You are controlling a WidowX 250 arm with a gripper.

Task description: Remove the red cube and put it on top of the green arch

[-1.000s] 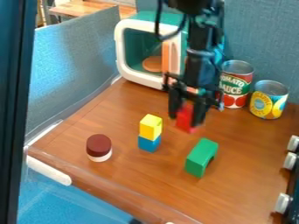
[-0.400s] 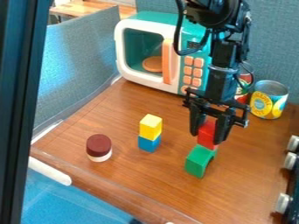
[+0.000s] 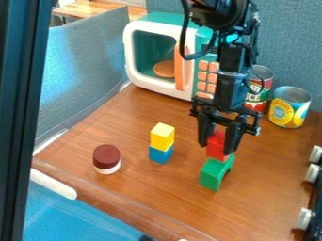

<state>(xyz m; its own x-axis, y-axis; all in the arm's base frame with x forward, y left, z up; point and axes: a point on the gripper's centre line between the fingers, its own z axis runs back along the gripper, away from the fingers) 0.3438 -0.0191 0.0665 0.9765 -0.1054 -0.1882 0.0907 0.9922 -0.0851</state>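
The black gripper [image 3: 215, 145] hangs over the right-centre of the table, its fingers shut on the red cube [image 3: 216, 145], one on each side. Directly beneath lies the green arch [image 3: 215, 173], a block on the wooden table. The red cube's lower edge overlaps the arch's top in the view; whether they touch, I cannot tell.
A yellow cube [image 3: 162, 136] is stacked on a blue cube [image 3: 160, 155] left of the arch. Farther left is a dark red and white round piece [image 3: 106, 159]. Behind stand a toy microwave [image 3: 158, 56] and two cans, one yellow-labelled [image 3: 290, 107]. Knobs line the right edge.
The gripper has carried the red cube forward and to the right, to the green arch. Since the second frame, gripper and cube have shifted slightly left.
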